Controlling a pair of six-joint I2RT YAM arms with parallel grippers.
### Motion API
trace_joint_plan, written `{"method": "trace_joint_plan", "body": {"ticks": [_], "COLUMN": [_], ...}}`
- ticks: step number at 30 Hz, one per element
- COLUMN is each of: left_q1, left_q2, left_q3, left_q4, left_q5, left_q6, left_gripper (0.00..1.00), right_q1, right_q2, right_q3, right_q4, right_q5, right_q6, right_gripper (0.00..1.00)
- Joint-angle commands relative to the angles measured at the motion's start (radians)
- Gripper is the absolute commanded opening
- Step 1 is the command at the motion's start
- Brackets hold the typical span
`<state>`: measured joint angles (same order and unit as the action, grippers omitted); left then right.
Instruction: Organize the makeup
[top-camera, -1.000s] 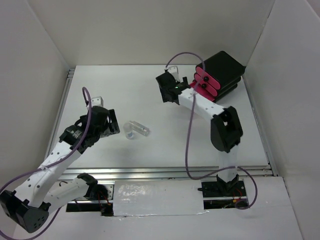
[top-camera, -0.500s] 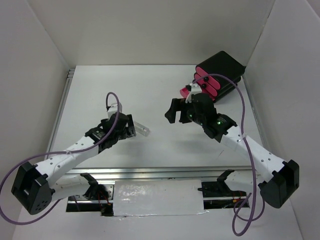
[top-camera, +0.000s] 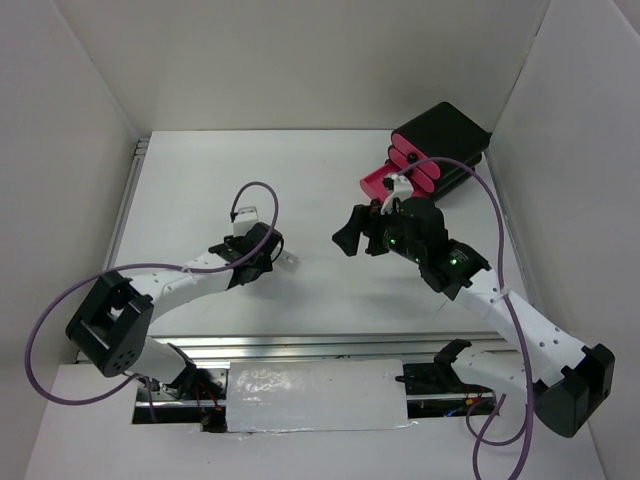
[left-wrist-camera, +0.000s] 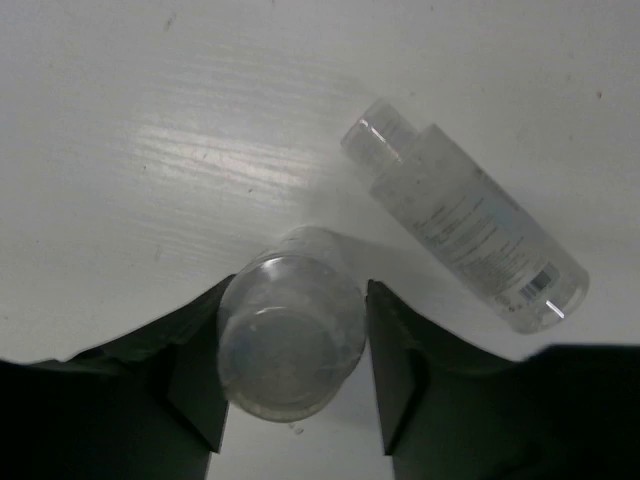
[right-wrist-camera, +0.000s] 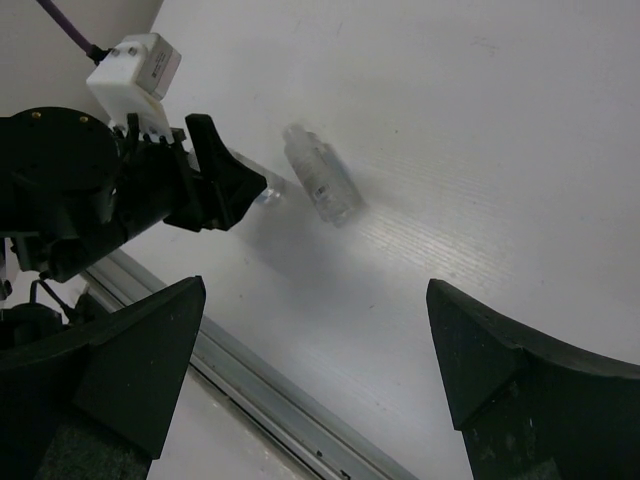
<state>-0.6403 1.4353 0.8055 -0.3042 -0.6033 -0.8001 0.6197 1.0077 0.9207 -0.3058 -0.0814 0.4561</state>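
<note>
A clear round vial (left-wrist-camera: 292, 335) stands on the white table between the black fingers of my left gripper (left-wrist-camera: 292, 370), which is closing on it. Just beyond it a clear tube (left-wrist-camera: 465, 225) with a printed label lies flat, apart from the vial. From above, the left gripper (top-camera: 268, 248) covers the vial and only the tube (top-camera: 289, 261) shows beside it. My right gripper (right-wrist-camera: 315, 290) hangs open and empty above the table, looking toward the tube (right-wrist-camera: 322, 187) and the left gripper. From above, the right gripper (top-camera: 350, 228) is at centre right.
The black box (top-camera: 445, 135) with pink drawers stands at the back right, and one pink drawer (top-camera: 378, 184) is pulled out toward the right arm. White walls close in the table, and a metal rail (right-wrist-camera: 250, 390) runs along its near edge.
My left gripper moved right onto the vial and is closing on it. The right arm drew back from the box toward the table's middle, and a pink drawer now stands out.
</note>
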Motion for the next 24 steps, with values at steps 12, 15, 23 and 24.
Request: {"method": "trace_joint_plan", "body": {"ticks": [12, 15, 23, 24], "left_q1": [-0.002, -0.002, -0.004, -0.004], "left_q2": [-0.278, -0.377, -0.573, -0.582], "left_q3": [0.064, 0.087, 0.15, 0.161], "left_q4": [-0.055, -0.068, -0.004, 0.01], "left_q5": [-0.001, 0.117, 0.744, 0.886], "left_q6": [0.005, 0.056, 0.213, 0.214], "left_gripper": [0.02, 0.0, 0.0, 0.0], "right_q1": [0.009, 0.006, 0.011, 0.011], "right_q2": [-0.024, -0.034, -0.099, -0.1], "right_q3": [-0.085, -0.131, -0.108, -0.083], "right_q4": [0.155, 0.282, 0.349, 0.326], "right_q5": [-0.154, -0.243, -0.581, -0.599], "right_q6": [-0.02, -0.052, -0.261, -0.273], "right_gripper": [1.0, 1.0, 0.99, 0.99]}}
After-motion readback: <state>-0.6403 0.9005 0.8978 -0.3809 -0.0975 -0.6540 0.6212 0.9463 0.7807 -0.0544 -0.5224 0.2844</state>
